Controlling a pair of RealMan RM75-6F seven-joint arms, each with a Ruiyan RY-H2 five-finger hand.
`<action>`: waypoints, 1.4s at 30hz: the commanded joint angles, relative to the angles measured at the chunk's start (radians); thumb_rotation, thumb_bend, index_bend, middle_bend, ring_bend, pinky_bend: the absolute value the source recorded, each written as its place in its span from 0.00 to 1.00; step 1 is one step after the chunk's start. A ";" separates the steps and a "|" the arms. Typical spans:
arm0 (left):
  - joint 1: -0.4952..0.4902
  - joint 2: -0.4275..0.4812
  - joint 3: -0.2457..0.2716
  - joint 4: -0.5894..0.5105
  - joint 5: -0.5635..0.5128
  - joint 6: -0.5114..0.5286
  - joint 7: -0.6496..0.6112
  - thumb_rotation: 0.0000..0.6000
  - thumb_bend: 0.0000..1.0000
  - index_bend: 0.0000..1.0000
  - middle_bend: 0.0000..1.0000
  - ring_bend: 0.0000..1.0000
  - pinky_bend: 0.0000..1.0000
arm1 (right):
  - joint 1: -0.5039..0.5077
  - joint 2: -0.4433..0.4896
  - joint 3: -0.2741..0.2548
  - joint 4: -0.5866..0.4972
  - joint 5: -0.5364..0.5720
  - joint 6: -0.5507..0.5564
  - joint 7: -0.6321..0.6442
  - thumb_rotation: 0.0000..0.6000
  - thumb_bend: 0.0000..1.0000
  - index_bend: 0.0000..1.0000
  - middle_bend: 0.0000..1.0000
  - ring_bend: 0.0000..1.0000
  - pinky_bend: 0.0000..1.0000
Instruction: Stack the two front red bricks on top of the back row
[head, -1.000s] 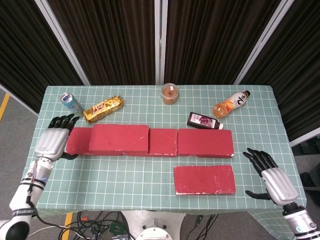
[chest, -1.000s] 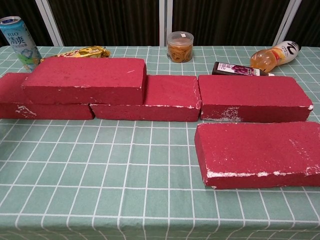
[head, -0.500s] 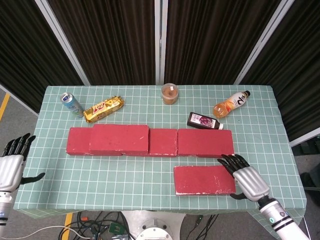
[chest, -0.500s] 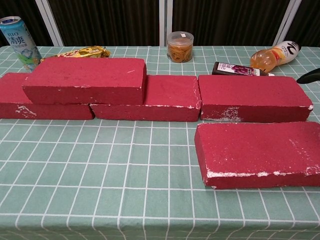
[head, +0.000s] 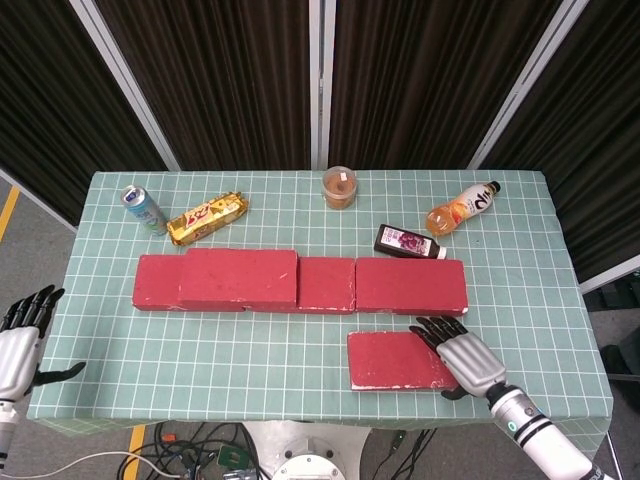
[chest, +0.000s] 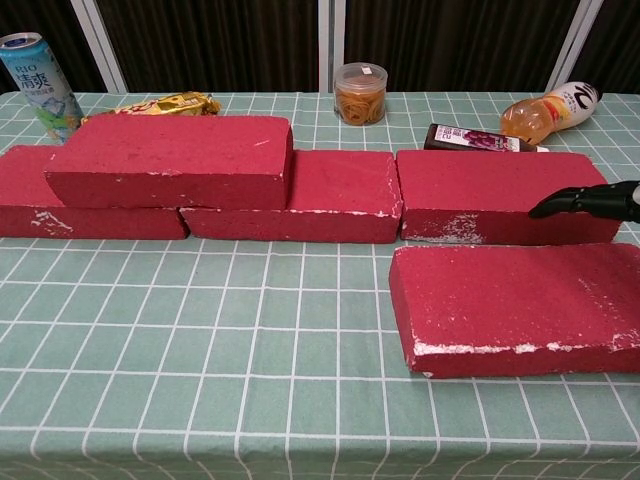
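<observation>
The back row has three red bricks: left (head: 153, 283), middle (head: 326, 284) and right (head: 411, 286). A fourth red brick (head: 238, 277) (chest: 170, 160) lies stacked on the row's left part. One red brick (head: 398, 360) (chest: 515, 305) lies flat at the front right. My right hand (head: 462, 356) is over that brick's right end with fingers spread and holds nothing. In the chest view its fingertips (chest: 585, 200) hover above the brick. My left hand (head: 20, 338) hangs open off the table's left edge.
Behind the row stand a drink can (head: 143, 207) and a jar (head: 340, 187). A gold snack bar (head: 207, 217), a dark bottle (head: 408, 242) and an orange drink bottle (head: 462, 208) lie there too. The green checked tablecloth (head: 230, 350) is bare at the front left.
My right hand has moved left from beside the table's right edge to over the front brick's right end. My left hand has drawn back from the row's left end to off the table.
</observation>
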 joint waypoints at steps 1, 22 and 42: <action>0.013 0.003 -0.009 0.003 0.012 -0.007 -0.007 1.00 0.00 0.03 0.00 0.00 0.00 | 0.009 -0.021 -0.006 0.009 0.023 -0.006 -0.019 1.00 0.00 0.00 0.00 0.00 0.00; 0.070 0.007 -0.065 0.017 0.036 -0.074 -0.013 1.00 0.00 0.03 0.00 0.00 0.00 | 0.100 -0.129 0.003 0.038 0.178 -0.045 -0.064 1.00 0.00 0.00 0.00 0.00 0.00; 0.097 0.015 -0.099 0.019 0.039 -0.123 -0.003 1.00 0.00 0.03 0.00 0.00 0.00 | 0.137 -0.172 -0.019 0.071 0.206 -0.046 -0.025 1.00 0.00 0.00 0.00 0.00 0.00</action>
